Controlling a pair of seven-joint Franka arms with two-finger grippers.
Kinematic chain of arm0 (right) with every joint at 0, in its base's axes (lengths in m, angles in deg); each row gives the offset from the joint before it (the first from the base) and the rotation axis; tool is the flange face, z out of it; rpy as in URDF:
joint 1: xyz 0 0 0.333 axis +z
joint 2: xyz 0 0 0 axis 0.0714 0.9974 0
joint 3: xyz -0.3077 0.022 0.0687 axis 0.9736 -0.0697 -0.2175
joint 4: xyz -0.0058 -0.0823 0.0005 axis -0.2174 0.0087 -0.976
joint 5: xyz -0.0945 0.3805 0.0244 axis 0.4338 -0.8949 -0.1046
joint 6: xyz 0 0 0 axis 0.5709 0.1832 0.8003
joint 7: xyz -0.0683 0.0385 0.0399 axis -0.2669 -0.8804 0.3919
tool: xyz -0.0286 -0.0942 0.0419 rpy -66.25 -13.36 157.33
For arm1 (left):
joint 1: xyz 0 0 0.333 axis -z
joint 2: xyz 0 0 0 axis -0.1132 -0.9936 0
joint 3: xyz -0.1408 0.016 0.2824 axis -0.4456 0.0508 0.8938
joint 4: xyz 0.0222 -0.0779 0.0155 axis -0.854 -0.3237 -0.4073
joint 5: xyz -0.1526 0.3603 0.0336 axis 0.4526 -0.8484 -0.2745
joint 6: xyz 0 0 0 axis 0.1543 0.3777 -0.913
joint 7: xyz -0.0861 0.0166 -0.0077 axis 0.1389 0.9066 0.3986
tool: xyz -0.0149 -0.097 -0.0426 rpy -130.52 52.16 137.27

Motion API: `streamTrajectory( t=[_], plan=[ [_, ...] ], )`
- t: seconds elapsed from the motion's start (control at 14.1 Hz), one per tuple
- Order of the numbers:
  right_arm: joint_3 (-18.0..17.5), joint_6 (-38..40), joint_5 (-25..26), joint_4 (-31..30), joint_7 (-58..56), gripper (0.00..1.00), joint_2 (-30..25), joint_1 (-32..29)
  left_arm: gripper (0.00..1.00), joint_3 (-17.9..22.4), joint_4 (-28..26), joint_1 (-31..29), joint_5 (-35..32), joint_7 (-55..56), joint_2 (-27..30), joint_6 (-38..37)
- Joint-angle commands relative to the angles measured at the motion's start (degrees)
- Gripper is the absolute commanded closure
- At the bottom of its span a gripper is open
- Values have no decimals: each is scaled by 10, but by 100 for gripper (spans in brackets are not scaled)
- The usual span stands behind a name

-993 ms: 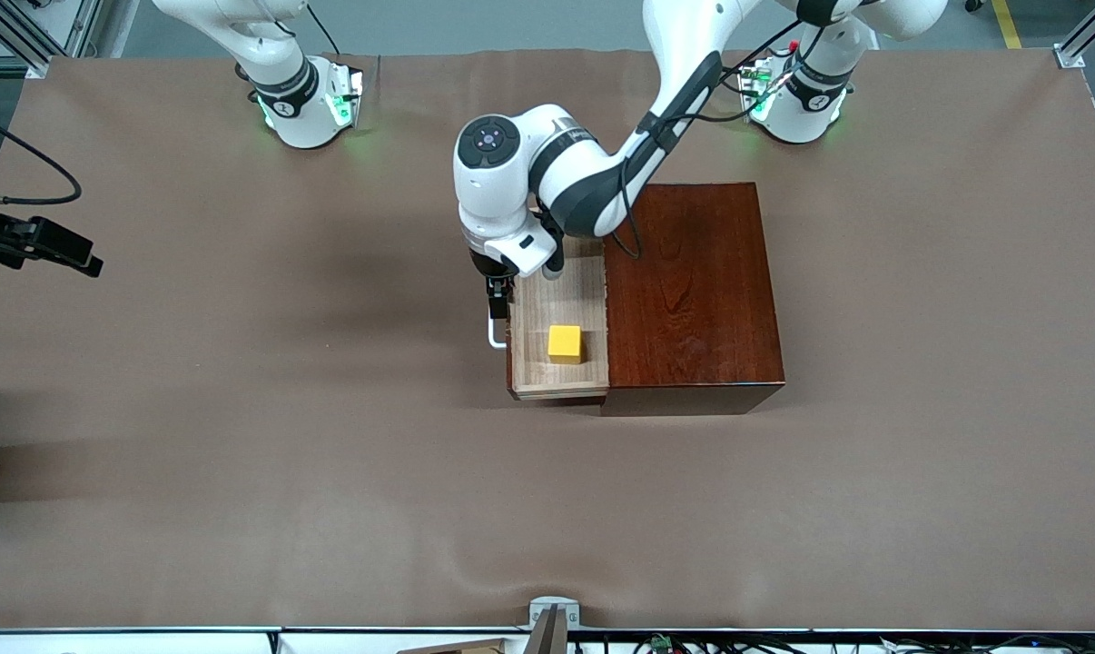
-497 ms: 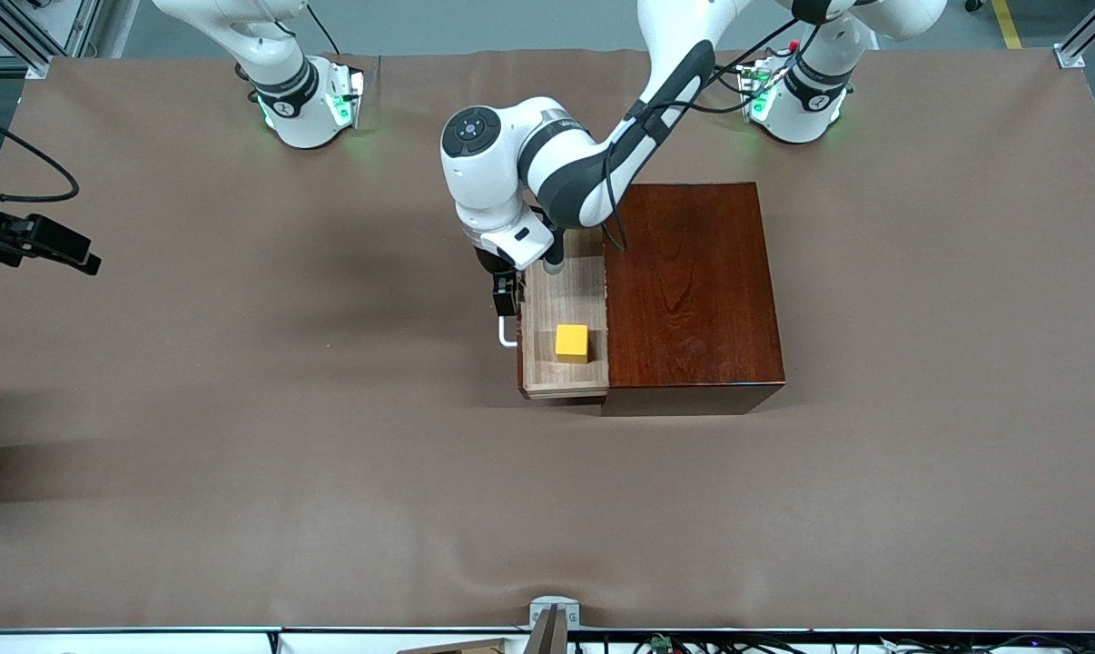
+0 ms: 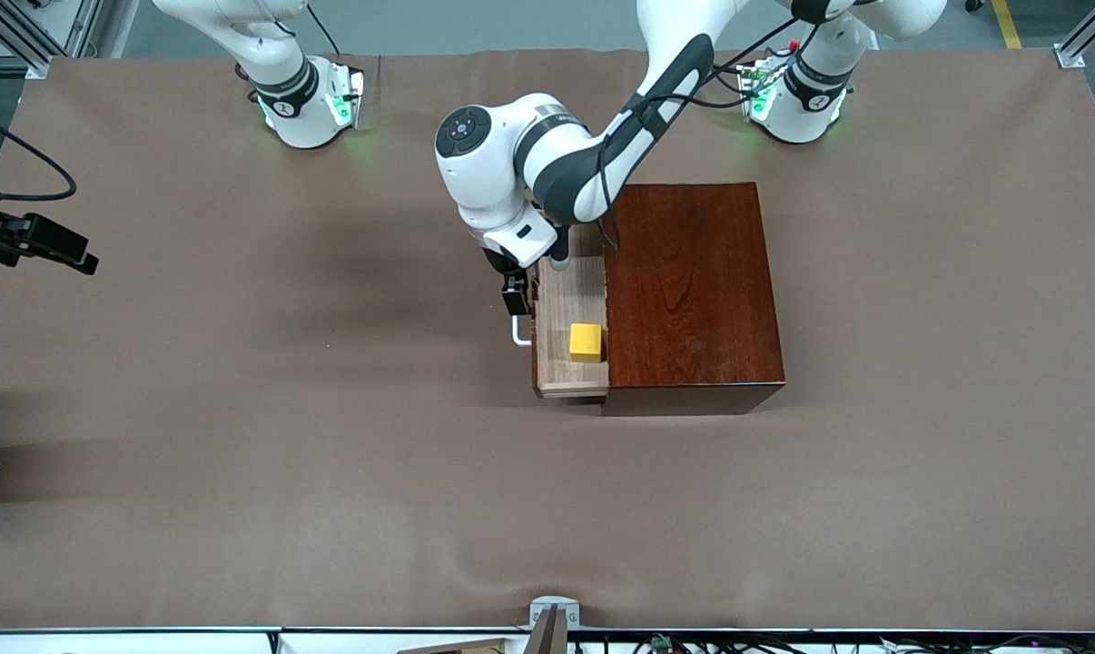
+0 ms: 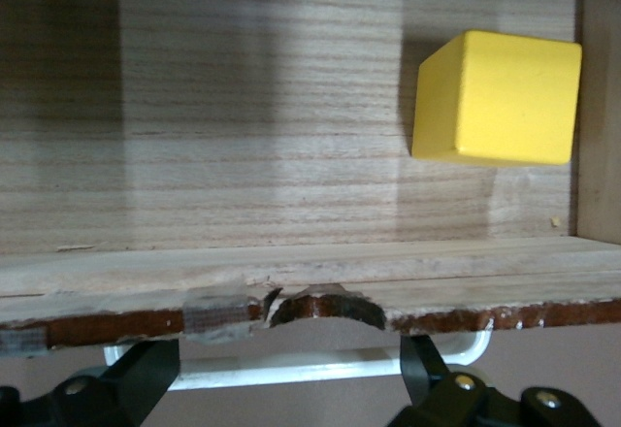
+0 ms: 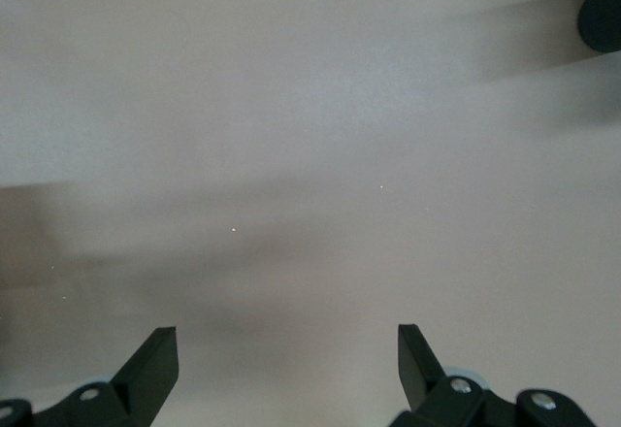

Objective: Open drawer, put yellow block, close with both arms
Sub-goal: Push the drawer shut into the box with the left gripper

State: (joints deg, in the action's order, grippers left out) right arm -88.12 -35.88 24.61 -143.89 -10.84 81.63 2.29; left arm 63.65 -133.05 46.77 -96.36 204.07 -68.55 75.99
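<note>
The drawer [image 3: 570, 336], a pale wood tray with a dark front, sticks partway out of the shiny dark red-brown wooden box [image 3: 693, 295] on the side that faces the right arm's end of the brown table [image 3: 239, 409]. The small bright yellow block [image 3: 586, 342] sits inside the drawer on its wooden floor, close to the opening of the box and nearer the front camera than the middle of the tray. The left wrist view shows the yellow block [image 4: 498, 97] resting flat near a corner of the tray. The left gripper [image 3: 514, 298], black with two fingers, is down at the drawer's white U-shaped bar handle [image 3: 519, 332]. In the left wrist view its fingers [image 4: 427, 388] are spread wide apart, one at each end of the handle [image 4: 291, 369], and they do not squeeze anything. The right gripper [image 5: 281, 364] waits over bare table near the right arm's end, and its fingers are spread apart with nothing between them.
</note>
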Motion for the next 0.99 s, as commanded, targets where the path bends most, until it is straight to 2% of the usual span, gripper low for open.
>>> streamTrajectory(
  t=[0.0, 0.21, 0.57, 0.92],
  plan=[
    [0, 5, 7, 1, -2, 0, -8, 0, 0, 17, -16, -9, -60, -14, 9, -52],
    [0, 6, 7, 1, -2, 0, -8, 0, 0, 17, -16, -12, -64, -28, 9, -88],
    [0, 5, 7, 1, -1, 0, -8, 0, 0, 57, -16, -17, -65, -41, 9, -121],
    [0, 4, 7, 1, -1, 0, -8, 0, 0, 77, -17, -18, -65, -41, 8, -161]
  ],
)
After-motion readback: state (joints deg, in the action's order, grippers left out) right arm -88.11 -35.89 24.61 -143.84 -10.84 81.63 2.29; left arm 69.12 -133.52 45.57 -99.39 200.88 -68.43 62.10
